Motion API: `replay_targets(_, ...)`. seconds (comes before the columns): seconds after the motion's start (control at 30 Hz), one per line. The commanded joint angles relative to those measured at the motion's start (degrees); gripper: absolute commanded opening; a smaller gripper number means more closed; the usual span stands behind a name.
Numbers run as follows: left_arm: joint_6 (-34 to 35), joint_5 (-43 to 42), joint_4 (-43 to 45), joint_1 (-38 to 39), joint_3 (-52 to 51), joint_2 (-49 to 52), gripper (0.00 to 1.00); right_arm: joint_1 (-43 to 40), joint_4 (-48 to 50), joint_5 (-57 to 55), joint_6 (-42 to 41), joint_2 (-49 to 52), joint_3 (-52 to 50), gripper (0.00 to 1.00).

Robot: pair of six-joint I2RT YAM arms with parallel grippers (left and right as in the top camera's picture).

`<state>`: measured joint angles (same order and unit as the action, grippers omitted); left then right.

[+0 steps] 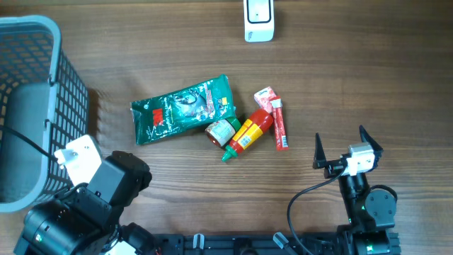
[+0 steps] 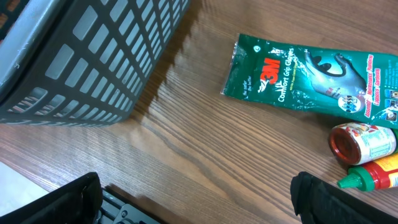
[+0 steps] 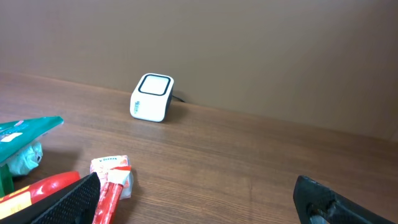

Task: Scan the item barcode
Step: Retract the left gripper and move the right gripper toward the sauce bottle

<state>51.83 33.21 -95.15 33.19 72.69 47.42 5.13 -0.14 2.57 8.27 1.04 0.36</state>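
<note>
Nothing scanned yet: sauce bottle (image 1: 251, 132) lying untouched, scanner (image 1: 258, 20) sitting at twelve o'clock; both jaws standing apart, empty.

Matt wood-grain table (image 1: 177, 177), glossy green plastic packet (image 1: 182, 108), grey plastic mesh basket (image 1: 67, 92).

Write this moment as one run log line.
left pincer: open, empty | right pincer: open, empty | green packet: not grasped | scanner: far edge

Brown wood-grain table (image 1: 177, 42), grey mesh basket (image 1: 71, 99) at its left edge, white barcode scanner (image 1: 259, 20) at the far edge, green glove packet (image 1: 182, 108) mid-table, small jar (image 1: 220, 131), red sauce bottle (image 1: 249, 133) and red sachet (image 1: 280, 124) clustered just beside it
</note>
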Motion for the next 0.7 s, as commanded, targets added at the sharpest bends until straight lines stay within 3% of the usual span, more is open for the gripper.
replay_targets(0.0,1.16,1.79,-0.04,-0.48,-0.37,-0.11,1.0,0.15,0.13,0.52,0.72,-0.02,-0.04,1.0)
replay_targets(0.07,1.16,1.79,-0.04,-0.48,-0.37,-0.11,1.0,0.15,0.37,-1.11,1.92,-0.02,-0.04,1.0)
replay_targets(0.17,1.16,1.79,-0.04,-0.48,-0.37,-0.11,1.0,0.15,0.5,-2.71,10.78,-0.02,-0.04,1.0)
replay_targets(0.3,1.16,1.79,-0.04,-0.48,-0.37,-0.11,1.0,0.15,0.5,-2.62,13.86,-0.02,-0.04,1.0)
replay_targets(0.4,1.16,1.79,-0.04,-0.48,-0.37,-0.11,1.0,0.17,0.61,5.99,12.37,-0.02,-0.04,1.0)
replay_targets(0.53,1.16,1.79,-0.02,-0.48,-0.37,-0.11,1.0,0.15,1.14,10.58,-19.19,-0.02,-0.04,1.0)
replay_targets(0.67,1.16,1.79,-0.02,-0.48,-0.37,-0.11,1.0,0.17,1.09,11.3,-34.69,0.11,-0.04,1.0)
